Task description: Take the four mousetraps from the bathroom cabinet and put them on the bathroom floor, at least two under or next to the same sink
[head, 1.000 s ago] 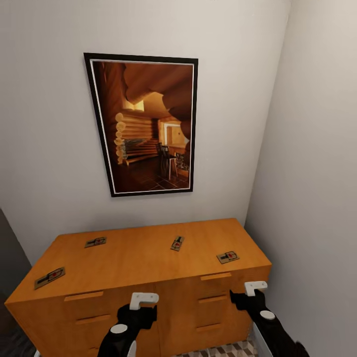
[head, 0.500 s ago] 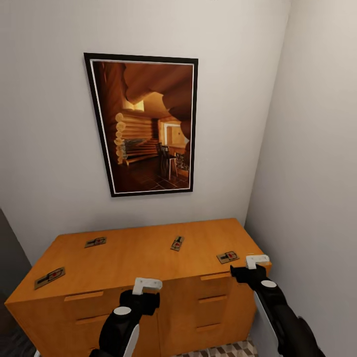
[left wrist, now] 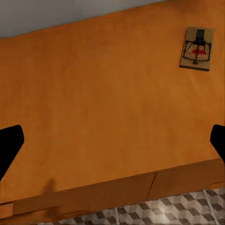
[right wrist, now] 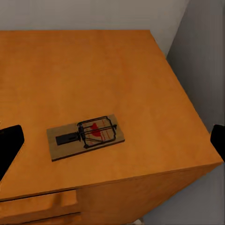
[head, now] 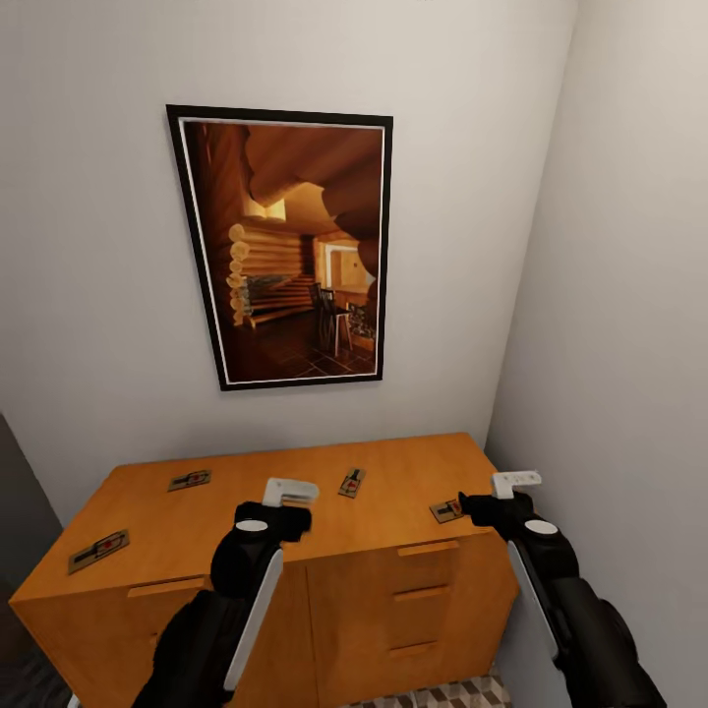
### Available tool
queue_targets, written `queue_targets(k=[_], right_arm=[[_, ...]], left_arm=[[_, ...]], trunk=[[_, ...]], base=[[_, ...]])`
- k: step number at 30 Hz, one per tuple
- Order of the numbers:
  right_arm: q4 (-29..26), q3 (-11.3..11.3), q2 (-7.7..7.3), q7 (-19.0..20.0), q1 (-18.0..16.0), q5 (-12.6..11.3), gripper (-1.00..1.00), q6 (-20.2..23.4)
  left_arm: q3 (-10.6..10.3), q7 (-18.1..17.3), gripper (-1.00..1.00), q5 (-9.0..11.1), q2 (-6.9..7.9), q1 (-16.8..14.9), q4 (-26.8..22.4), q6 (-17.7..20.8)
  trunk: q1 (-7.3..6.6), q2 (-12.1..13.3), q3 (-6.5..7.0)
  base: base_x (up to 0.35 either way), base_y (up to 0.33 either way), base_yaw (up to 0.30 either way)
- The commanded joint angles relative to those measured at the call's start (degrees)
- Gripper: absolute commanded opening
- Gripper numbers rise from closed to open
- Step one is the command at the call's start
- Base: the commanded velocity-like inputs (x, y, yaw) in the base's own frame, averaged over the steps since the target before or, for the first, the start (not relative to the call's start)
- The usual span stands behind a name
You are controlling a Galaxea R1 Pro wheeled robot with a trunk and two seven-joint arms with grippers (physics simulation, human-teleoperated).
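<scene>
Over the cabinet [head: 295,492] top, both spread pincers, left [head: 290,492] and right [head: 516,482], have risen above the mousetraps [head: 447,510].

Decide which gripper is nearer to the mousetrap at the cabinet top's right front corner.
Right. The right gripper hangs just above that mousetrap, which lies between its open jaws in the right wrist view. The left gripper hovers over the middle of the cabinet, well to the side.

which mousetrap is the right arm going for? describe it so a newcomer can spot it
Find the orange-brown cabinet under the framed picture. Four mousetraps lie on its flat top; the target mousetrap lies nearest the front right corner, by the side wall. Unlike the others, it sits just ahead of the open right gripper.
</scene>
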Motion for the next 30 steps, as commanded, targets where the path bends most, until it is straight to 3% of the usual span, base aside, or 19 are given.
queue_targets(k=[1,6,13,17,20,25,26,30], right_arm=[[-0.18,0.05,-0.02,-0.03,-0.29,0.29,1.00,0.55],[-0.56,0.02,-0.02,-0.05,-1.26,0.29,1.00,1.23],[-0.66,0.00,-0.02,-0.07,-1.78,0.25,1.00,1.43],[-0.16,-0.01,-0.02,0.00,-3.48,0.02,1.00,1.57],[1.26,0.01,-0.02,0.05,-5.39,-0.02,1.00,2.20],[6.12,0.03,0.00,0.11,-10.36,-0.05,1.00,3.82],[9.18,0.04,0.03,0.12,-12.98,-0.09,1.00,4.18],[17.17,0.04,0.05,0.13,-18.89,-0.11,1.00,4.41]], left_arm=[[-0.04,0.12,1.00,-0.11,0.00,-1.09,-0.02,0.91],[0.10,0.24,1.00,-0.04,0.00,-6.57,-0.01,2.99],[0.27,0.21,1.00,-0.11,0.00,-11.46,0.79,3.72],[0.90,0.02,1.00,0.32,0.00,-15.08,5.88,3.78],[1.87,-0.07,1.00,1.55,0.00,-17.77,11.24,3.59],[3.96,-0.08,1.00,5.34,0.00,-22.39,20.85,2.74],[4.60,-0.05,1.00,6.76,0.00,-24.04,23.36,1.98],[5.28,-0.01,1.00,8.47,0.00,-26.87,26.32,0.97]], trunk=[[0.02,-0.05,-0.03],[0.02,-0.05,-0.03],[0.02,-0.05,-0.03],[0.02,-0.05,-0.03],[0.02,-0.05,-0.03],[0.02,-0.05,-0.03],[0.02,-0.05,-0.03],[0.02,-0.05,-0.03]], base=[[0.000,0.000,0.000],[0.000,0.000,0.000],[0.000,0.000,0.000],[0.000,0.000,0.000],[0.000,0.000,0.000],[0.000,0.000,0.000],[0.000,0.000,0.000],[0.000,0.000,0.000]])
